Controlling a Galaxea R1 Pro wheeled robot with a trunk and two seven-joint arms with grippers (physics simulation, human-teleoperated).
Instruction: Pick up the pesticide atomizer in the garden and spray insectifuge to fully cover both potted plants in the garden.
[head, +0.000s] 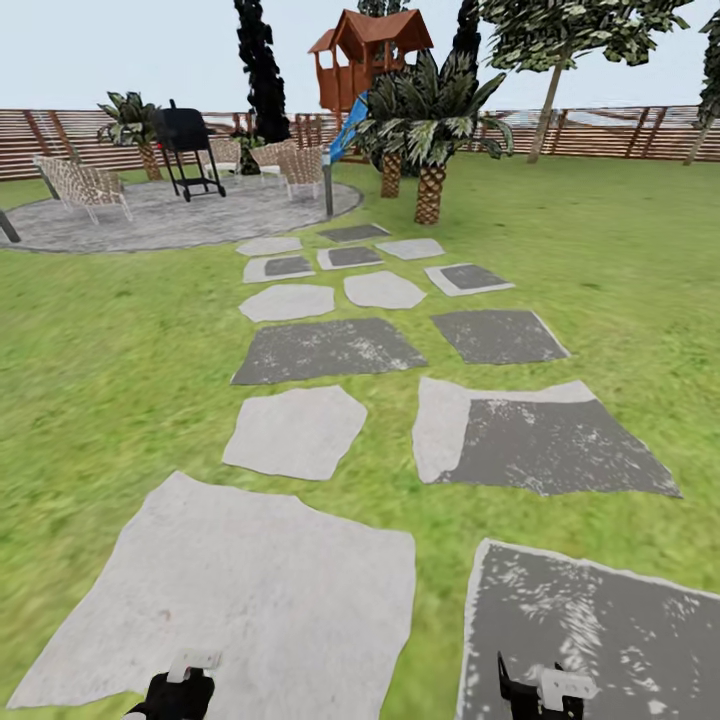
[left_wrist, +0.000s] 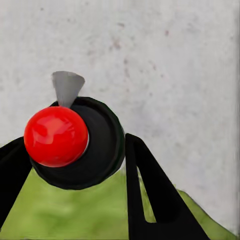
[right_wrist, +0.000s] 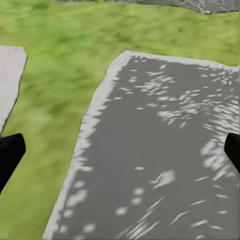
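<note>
Green lawn (head: 120, 380) carries grey stepping stones (head: 296, 430) and round paving (head: 180, 212).

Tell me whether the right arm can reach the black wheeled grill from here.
Probably not: the black wheeled grill stands far off on the round grey paving, many stepping stones beyond the right gripper.

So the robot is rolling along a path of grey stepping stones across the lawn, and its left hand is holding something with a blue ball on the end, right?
Not quite: the ball is red, not blue. The left wrist view shows a glossy red ball on a round black part between the left hand's black fingers. The grey stepping stones across the green lawn are as you say.
</note>
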